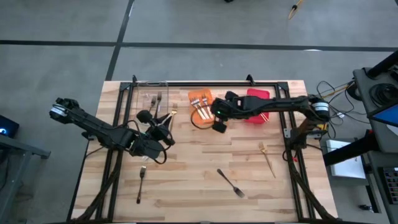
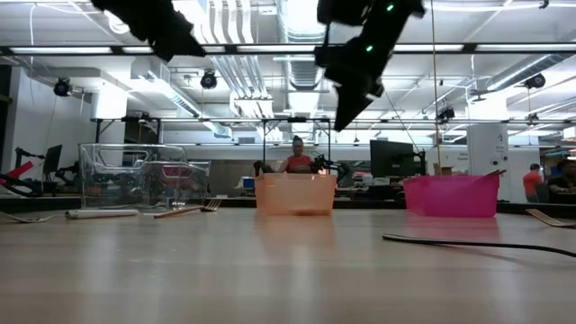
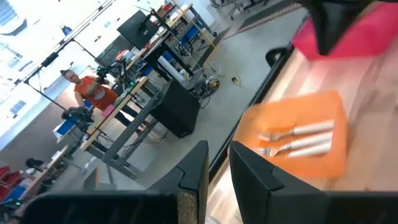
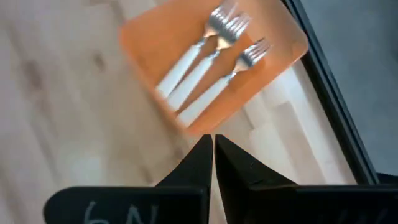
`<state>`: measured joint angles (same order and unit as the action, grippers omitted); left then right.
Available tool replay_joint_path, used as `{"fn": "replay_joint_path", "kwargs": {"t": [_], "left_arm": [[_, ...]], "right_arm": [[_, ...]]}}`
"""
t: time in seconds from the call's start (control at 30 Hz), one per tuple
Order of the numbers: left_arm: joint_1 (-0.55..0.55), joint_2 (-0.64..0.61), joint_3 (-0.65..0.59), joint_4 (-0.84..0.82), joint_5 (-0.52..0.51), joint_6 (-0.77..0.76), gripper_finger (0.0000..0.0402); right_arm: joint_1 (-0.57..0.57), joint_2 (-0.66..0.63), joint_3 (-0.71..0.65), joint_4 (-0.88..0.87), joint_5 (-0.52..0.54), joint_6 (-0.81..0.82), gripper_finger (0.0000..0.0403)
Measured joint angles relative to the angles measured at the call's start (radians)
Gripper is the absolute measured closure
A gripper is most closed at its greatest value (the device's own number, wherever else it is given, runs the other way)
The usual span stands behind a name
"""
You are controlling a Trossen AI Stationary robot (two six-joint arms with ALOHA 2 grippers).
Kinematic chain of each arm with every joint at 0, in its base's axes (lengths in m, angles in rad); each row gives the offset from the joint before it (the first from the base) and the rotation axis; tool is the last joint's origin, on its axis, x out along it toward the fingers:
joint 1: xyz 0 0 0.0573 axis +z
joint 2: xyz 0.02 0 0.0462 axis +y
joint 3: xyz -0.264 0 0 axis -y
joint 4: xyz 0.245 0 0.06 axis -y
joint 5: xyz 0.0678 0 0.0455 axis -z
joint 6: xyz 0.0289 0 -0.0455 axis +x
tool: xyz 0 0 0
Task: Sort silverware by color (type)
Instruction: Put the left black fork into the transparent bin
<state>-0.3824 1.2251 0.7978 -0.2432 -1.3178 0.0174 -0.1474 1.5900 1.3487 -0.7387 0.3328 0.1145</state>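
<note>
From above, the translucent orange rectangular bin [image 1: 201, 104] holds white-handled silver forks [image 1: 200, 103], the clear bin [image 1: 153, 98] dark ones — yet a dark fork [image 1: 231, 183], a gold fork [image 1: 267, 157] and another [image 1: 140, 183] lie loose, so sorting looks roughly half done. The right wrist view shows the right gripper [image 4: 213, 149] shut and empty above the orange bin. The left wrist view shows the left gripper [image 3: 217, 165] nearly closed, holding nothing.

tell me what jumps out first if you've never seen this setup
Three bins at the table's far edge stand out: a clear bin, an orange bin holding white-handled forks, and a red bin. The right gripper hangs shut beside the orange bin, while a dark fork and a gold fork lie loose nearer the front.
</note>
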Motion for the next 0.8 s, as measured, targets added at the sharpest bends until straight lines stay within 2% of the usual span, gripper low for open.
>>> {"fn": "replay_joint_path", "kwargs": {"t": [0.13,0.3,0.53,0.8], "left_arm": [[0.000,0.000,0.059,0.006,0.043,0.000,0.0353],[0.000,0.000,0.117,0.006,0.179,-0.024,0.0353],[0.000,0.007,0.143,0.005,0.384,-0.214,0.0353],[0.000,0.053,0.183,-0.005,0.652,-0.451,0.0353]], "right_arm": [[0.077,-0.105,-0.090,0.021,0.001,0.034,0.0394],[0.178,-0.231,-0.217,0.083,0.053,0.090,0.0394],[0.283,-0.378,-0.392,0.239,0.068,0.032,0.0394],[0.324,-0.473,-0.550,0.408,0.068,-0.054,0.0394]]}}
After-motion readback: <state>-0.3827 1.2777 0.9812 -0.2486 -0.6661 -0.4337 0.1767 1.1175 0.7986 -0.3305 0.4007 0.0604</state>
